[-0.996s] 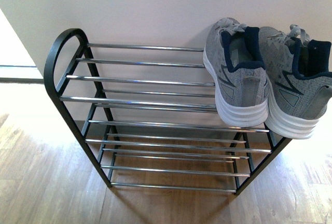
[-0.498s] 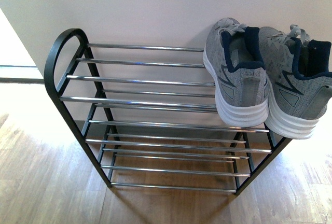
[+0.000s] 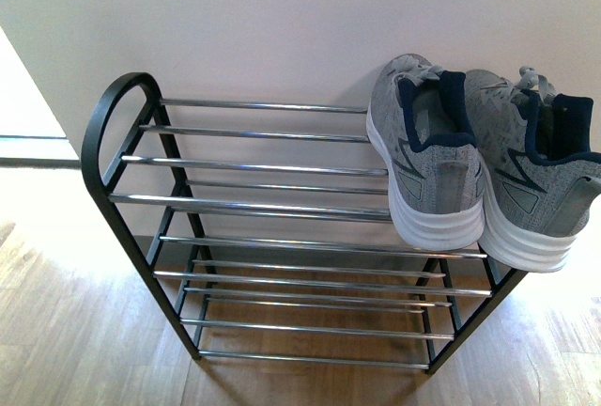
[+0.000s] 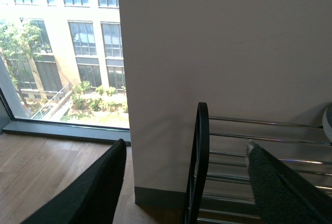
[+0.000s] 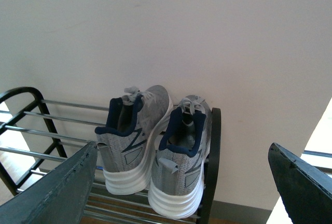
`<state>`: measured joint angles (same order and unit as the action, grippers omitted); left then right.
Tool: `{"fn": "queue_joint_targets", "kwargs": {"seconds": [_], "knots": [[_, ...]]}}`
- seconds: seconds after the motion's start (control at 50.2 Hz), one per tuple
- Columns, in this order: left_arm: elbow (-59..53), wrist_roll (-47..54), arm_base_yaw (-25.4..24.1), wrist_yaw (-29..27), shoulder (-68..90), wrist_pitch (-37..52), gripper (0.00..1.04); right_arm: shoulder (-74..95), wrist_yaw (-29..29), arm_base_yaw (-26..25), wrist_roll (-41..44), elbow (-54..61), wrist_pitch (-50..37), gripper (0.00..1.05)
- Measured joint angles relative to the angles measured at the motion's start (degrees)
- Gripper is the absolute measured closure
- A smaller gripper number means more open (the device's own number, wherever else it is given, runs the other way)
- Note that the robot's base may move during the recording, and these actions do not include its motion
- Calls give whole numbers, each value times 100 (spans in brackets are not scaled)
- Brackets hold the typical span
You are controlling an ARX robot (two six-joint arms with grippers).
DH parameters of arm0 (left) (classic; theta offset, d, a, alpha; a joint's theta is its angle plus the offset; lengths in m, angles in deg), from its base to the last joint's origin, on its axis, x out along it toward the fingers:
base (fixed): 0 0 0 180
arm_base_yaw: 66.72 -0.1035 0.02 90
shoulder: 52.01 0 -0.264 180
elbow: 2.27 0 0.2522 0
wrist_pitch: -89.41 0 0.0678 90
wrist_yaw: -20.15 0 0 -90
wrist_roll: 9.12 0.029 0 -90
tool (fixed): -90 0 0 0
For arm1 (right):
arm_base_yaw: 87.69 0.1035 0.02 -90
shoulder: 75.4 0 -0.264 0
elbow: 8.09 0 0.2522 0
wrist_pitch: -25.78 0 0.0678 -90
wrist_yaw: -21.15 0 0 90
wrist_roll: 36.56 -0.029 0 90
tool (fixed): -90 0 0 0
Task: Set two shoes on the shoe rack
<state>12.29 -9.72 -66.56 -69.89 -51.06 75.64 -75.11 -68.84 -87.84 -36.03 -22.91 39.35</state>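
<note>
Two grey knit sneakers with white soles and navy lining stand side by side, heels toward me, on the top tier of the shoe rack [image 3: 254, 204] at its right end. One shoe [image 3: 423, 157] sits inward; the other shoe [image 3: 535, 185] is at the rack's right edge. In the right wrist view the same pair shows as one shoe [image 5: 132, 136] and its mate [image 5: 179, 167] by the black side frame. My right gripper [image 5: 184, 154] is open, back from the shoes and holding nothing. My left gripper [image 4: 184, 149] is open near the rack's left frame [image 4: 197, 162]. Neither arm appears in the front view.
The rack stands against a plain pale wall [image 3: 282, 21] on a wooden floor [image 3: 84, 340]. To the left of the wall is a large window [image 4: 57, 53] with a low sill. The rack's lower tiers [image 3: 310, 307] hold nothing.
The rack and shoes sit slightly lower in the front view than a second ago, as the camera shifted. The shoes keep their place on the rack.
</note>
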Motion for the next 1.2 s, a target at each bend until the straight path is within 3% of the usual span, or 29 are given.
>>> {"fn": "queue_joint_targets", "kwargs": {"seconds": [0.199, 1.195], "knots": [[0, 11, 0, 0, 0, 0, 8, 0, 0, 0, 2, 0, 0, 9], [0, 13, 0, 0, 0, 0, 9, 0, 0, 2, 0, -2, 0, 9]]}}
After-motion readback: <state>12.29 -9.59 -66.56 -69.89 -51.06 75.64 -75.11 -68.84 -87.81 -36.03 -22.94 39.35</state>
